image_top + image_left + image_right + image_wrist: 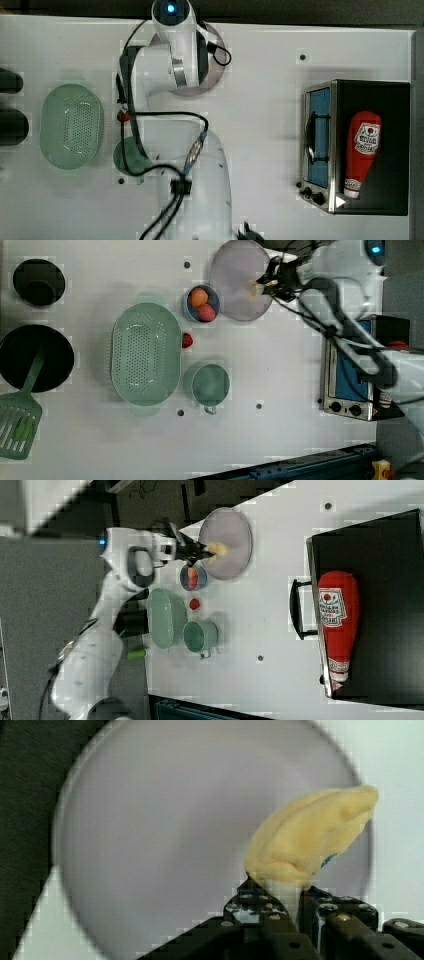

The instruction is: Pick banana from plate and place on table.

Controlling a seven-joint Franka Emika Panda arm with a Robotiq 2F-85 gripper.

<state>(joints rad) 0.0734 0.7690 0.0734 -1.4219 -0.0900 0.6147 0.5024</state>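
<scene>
Gripper (286, 892) fingers clamp the banana (305, 837) over the plate (150, 820), at its four o'clock: lifting step; next, carry it to bare table (280, 370).

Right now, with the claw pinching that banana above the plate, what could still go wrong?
1. The claw holds the banana by one end, with most of it sticking out past the fingers. It may slip or swing free.
2. The blue bowl of fruit sits right beside the plate, with a loose red fruit and a green cup further along. Setting the banana down that way could bump them, so bare table looks safer.
</scene>
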